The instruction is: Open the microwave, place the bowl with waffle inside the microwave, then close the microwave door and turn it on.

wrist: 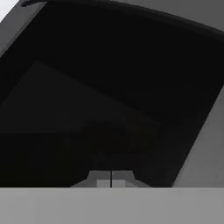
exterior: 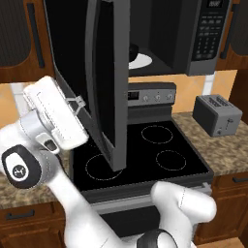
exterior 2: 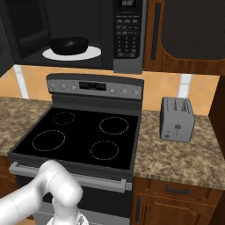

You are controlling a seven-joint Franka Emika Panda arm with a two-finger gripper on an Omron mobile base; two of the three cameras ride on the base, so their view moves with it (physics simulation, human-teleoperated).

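With the bowl (exterior 2: 69,45) already inside the microwave (exterior 2: 74,35) at upper left, the closed, empty gripper (wrist: 110,180) presses near the open microwave door (exterior: 104,82), which swings rightward to shut.

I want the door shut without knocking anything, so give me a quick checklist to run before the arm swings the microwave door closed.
1. Bowl inside the microwave, on the turntable plate: ok.
2. Waffle in the bowl: cannot tell, the bowl's inside looks dark.
3. Microwave door open and ready to swing: ok.
4. Gripper shut, nothing held: ok.
5. Gripper against the door's outer glass: ok, dark glass sits right ahead of the fingertips in the hand view.
6. Doorway free of the arm: ok.
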